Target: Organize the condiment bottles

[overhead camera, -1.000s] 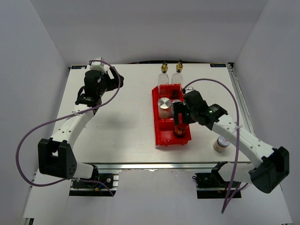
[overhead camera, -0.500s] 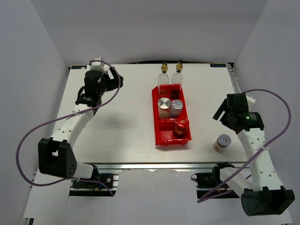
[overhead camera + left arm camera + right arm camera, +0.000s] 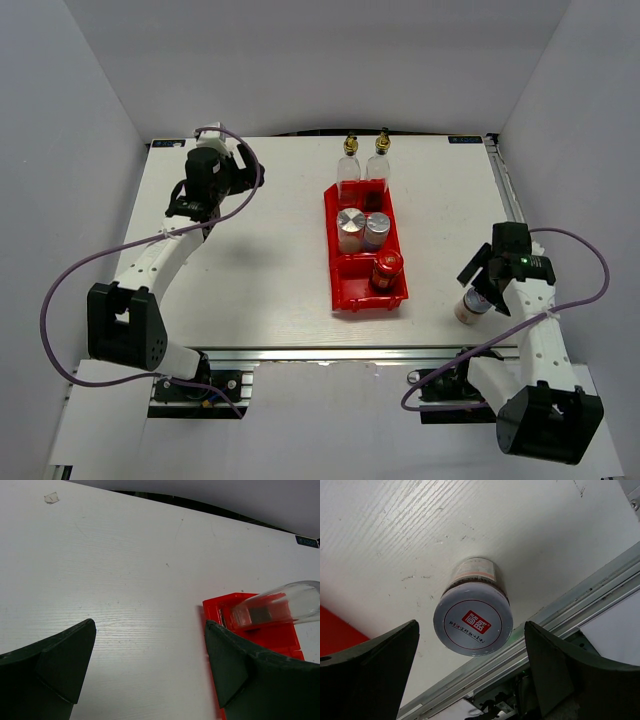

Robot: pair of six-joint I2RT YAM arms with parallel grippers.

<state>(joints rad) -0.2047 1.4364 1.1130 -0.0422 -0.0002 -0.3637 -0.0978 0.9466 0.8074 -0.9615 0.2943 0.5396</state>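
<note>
One jar (image 3: 473, 626) remains outside the red tray (image 3: 347, 292); the right gripper (image 3: 472, 675), wide open and empty, has swung over it

The bin (image 3: 350, 292) is red, the bench (image 3: 260, 270) white and faintly grained. Two pale silver-capped bottles (image 3: 351, 224), a dark brown bottle (image 3: 387, 268) capped red, a jar (image 3: 473, 621) lidded white, marked red.

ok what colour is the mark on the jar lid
Red, on a white lid; the right wrist view shows it best.
</note>
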